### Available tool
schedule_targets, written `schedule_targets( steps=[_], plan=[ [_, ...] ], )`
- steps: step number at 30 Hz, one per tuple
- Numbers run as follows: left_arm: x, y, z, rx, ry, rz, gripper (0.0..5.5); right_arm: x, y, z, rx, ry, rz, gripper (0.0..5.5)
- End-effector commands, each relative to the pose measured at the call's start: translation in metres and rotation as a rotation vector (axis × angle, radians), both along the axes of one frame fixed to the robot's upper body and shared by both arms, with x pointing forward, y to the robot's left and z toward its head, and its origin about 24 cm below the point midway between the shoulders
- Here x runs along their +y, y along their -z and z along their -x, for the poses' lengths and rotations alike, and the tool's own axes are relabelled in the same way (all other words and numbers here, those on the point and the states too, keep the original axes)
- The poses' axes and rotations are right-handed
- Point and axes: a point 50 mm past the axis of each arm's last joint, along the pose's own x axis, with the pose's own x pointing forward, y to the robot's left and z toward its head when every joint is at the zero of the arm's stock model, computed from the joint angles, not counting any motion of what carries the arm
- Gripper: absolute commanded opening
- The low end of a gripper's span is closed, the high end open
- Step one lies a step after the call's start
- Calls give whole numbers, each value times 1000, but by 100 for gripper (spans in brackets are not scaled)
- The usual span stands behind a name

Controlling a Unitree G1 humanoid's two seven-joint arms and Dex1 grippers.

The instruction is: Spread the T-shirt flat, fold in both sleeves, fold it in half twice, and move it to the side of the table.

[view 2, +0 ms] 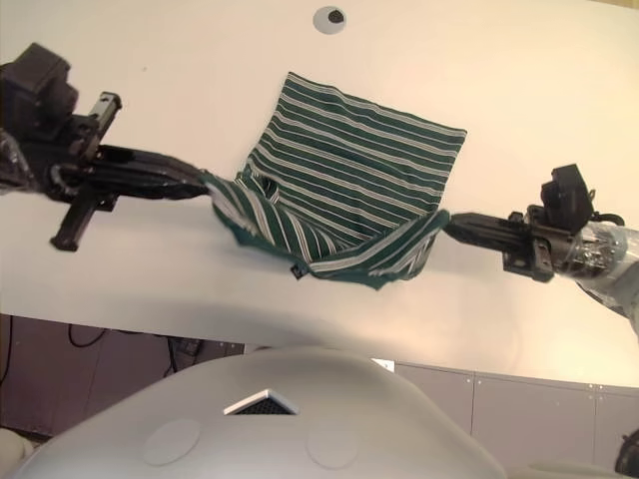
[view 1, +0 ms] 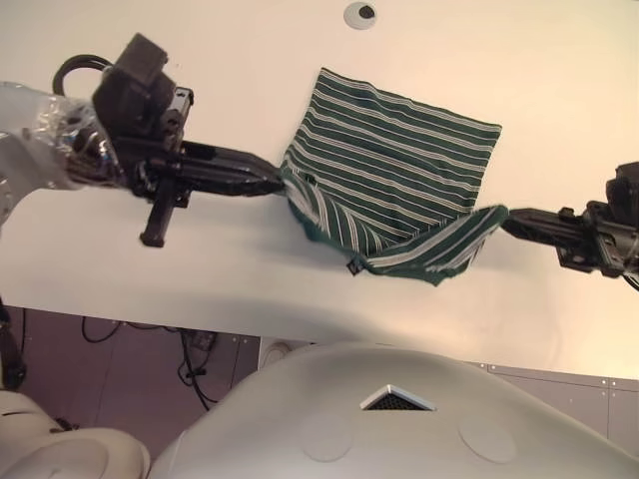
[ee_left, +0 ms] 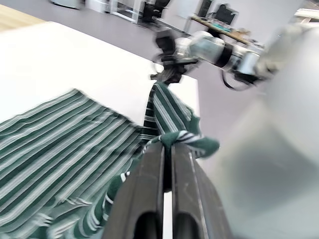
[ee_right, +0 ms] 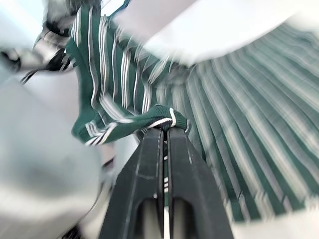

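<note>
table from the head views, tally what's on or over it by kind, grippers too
T-shirt, green with white stripes: 1
grippers: 2, the left gripper and the right gripper, each with fingers shut on a T-shirt edge
round grey fitting: 1
total: 4

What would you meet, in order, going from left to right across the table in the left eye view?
The left hand, shut on one edge of the cloth → the T-shirt, green with white stripes → the right hand, shut on the opposite edge.
</note>
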Motion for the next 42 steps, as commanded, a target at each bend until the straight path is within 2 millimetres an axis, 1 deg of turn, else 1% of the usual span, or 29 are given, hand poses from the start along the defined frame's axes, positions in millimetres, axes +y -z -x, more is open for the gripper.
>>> schedule_targets(
  steps=[1, 4, 6, 8, 10, 14, 17, 20, 23, 26, 28, 29, 31, 33, 35, 36, 37, 39, 40, 41, 42],
  plan=[
    [11, 40, -27, 79, -131, -122, 0, 10, 11, -22, -11, 147, -7, 3],
    [12, 54, -53, 93, -249, -96, 0, 21, 17, -41, -17, 199, 12, 3],
    [5, 54, -70, 85, -306, -36, 0, 24, 18, -51, -29, 249, 27, 3],
    [-6, 53, -87, 65, -355, 32, 0, 20, 17, -62, -38, 316, 44, 3],
    [-16, 56, -98, 66, -382, 69, 0, 16, 15, -70, -38, 364, 49, 3],
    [-27, 80, -116, 89, -469, 58, 0, 3, 14, -89, -24, 466, 102, 3],
    [-34, 95, -125, 98, -524, 44, 0, -5, 21, -97, 9, 537, 165, 3],
    [-42, 105, -132, 80, -559, 51, 0, -11, 27, -99, 55, 566, 226, 3],
    [-48, 108, -138, 71, -586, 58, 0, -18, 37, -93, 135, 588, 295, 3],
    [-51, 109, -143, 64, -638, 41, 0, -20, 40, -93, 163, 617, 312, 3],
    [-48, 115, -146, 75, -722, -5, 0, -21, 41, -98, 176, 667, 311, 3],
    [-45, 118, -146, 82, -767, -20, 30, -21, 43, -104, 197, 718, 284, 24],
    [-38, 120, -150, 85, -882, -27, 68, -23, 48, -113, 242, 839, 228, 63],
    [-31, 115, -155, 95, -987, 11, 90, -24, 53, -119, 269, 914, 201, 104],
    [-27, 106, -159, 78, -1026, 55, 90, -22, 51, -119, 251, 928, 178, 104],
    [-23, 103, -161, 62, -1038, 69, 90, -21, 48, -120, 215, 917, 178, 104],
    [-20, 96, -162, 6, -1016, 70, 90, -17, 39, -119, 105, 858, 203, 104],
    [-23, 83, -157, -165, -788, 86, 90, 2, 15, -113, -193, 600, 309, 104],
    [-25, 81, -145, -253, -613, 73, 90, 12, 6, -107, -334, 441, 380, 104],
    [-28, 83, -130, -314, -452, 46, 90, 19, 1, -102, -448, 302, 451, 104],
    [-29, 90, -113, -349, -324, -4, 90, 23, -2, -99, -529, 196, 522, 104]
  ],
)
